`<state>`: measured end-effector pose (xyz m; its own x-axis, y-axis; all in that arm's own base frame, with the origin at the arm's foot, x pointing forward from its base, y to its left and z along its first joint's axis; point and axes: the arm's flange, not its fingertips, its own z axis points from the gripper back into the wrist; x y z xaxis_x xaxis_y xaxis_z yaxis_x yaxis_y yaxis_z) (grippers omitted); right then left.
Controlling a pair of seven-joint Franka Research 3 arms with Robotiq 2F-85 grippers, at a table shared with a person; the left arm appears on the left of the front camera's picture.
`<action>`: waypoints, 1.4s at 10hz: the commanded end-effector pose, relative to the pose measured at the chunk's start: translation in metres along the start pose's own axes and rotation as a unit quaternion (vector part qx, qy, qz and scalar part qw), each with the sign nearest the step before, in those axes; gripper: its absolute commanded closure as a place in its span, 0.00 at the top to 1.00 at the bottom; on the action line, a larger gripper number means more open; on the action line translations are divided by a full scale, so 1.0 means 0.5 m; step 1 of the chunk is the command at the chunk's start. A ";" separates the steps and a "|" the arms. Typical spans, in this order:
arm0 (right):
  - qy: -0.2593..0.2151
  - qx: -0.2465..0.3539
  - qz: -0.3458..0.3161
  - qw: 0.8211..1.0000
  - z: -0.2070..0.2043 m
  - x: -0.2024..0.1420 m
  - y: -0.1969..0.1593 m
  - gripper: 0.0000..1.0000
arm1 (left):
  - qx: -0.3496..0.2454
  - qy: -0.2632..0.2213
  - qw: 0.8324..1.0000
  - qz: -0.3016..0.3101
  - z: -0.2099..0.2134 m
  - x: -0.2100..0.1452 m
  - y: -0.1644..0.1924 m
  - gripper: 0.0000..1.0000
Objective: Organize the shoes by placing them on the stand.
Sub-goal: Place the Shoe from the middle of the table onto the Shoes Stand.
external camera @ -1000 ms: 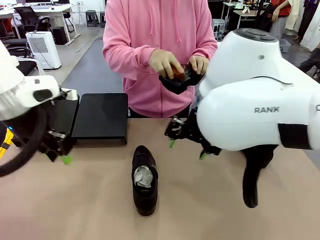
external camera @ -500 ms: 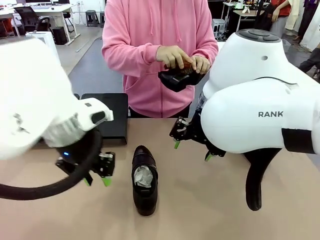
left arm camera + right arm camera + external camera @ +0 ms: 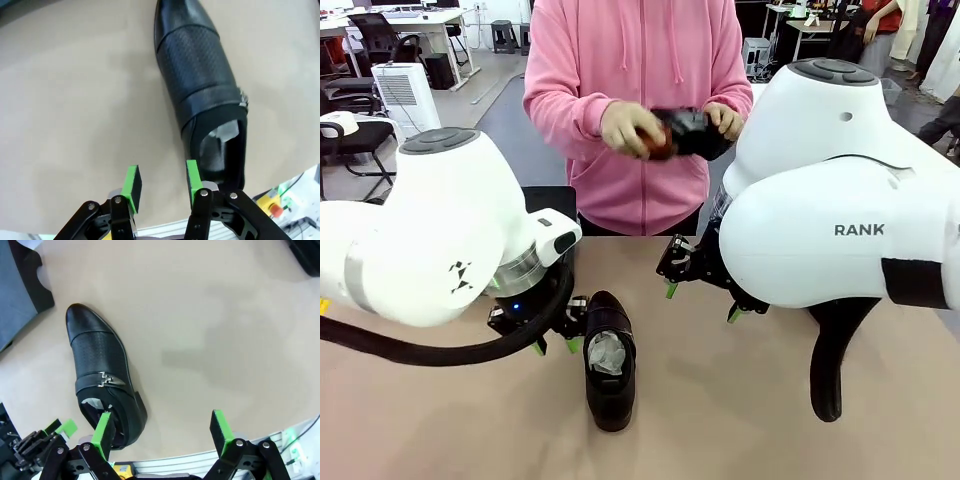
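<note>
One glossy black shoe [image 3: 609, 362] with white paper inside lies mid-table, toe pointing toward the person. My left gripper [image 3: 555, 345] hangs low just left of it, open with nothing between its green pads. In the left wrist view the shoe [image 3: 200, 95] runs up the right side, its heel opening just beyond the right pad of the left gripper [image 3: 162, 181]. My right gripper [image 3: 700, 302] hovers wide open behind and to the right of the shoe; its wrist view has the shoe [image 3: 100, 367] ahead of the left finger of the right gripper [image 3: 161, 427]. The person holds another shoe [image 3: 687, 130] in both hands. Part of the stand [image 3: 552, 200] shows behind my left arm.
My right arm's bulky white body [image 3: 840, 230] hangs over the table's right half, a black cable [image 3: 825, 365] drooping below it. The person in a pink hoodie [image 3: 640, 70] stands at the far edge. Bare tan tabletop [image 3: 720, 420] lies in front of the shoe.
My left arm has swung in from the far left to beside the shoe. The person has turned the held shoe in both hands. My right gripper has barely moved.
</note>
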<state>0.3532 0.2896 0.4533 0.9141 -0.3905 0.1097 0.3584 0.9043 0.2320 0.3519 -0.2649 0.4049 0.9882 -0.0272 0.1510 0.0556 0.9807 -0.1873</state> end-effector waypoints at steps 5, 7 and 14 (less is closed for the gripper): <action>0.006 0.015 0.007 1.000 0.001 0.006 0.005 1.00 | -0.017 0.033 0.999 0.035 -0.039 -0.011 -0.043 0.49; 0.006 0.015 0.007 1.000 0.001 0.006 0.005 1.00 | -0.017 0.036 0.998 0.038 -0.068 -0.006 -0.048 0.49; 0.006 0.015 0.007 1.000 0.001 0.006 0.005 1.00 | -0.003 0.055 0.998 -0.005 -0.113 -0.004 -0.054 0.00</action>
<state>0.3533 0.2895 0.4531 0.9141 -0.3904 0.1095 0.3584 0.9042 0.2321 0.3524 -0.3024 0.3568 0.9986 -0.0396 0.0348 0.0459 0.9779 -0.2041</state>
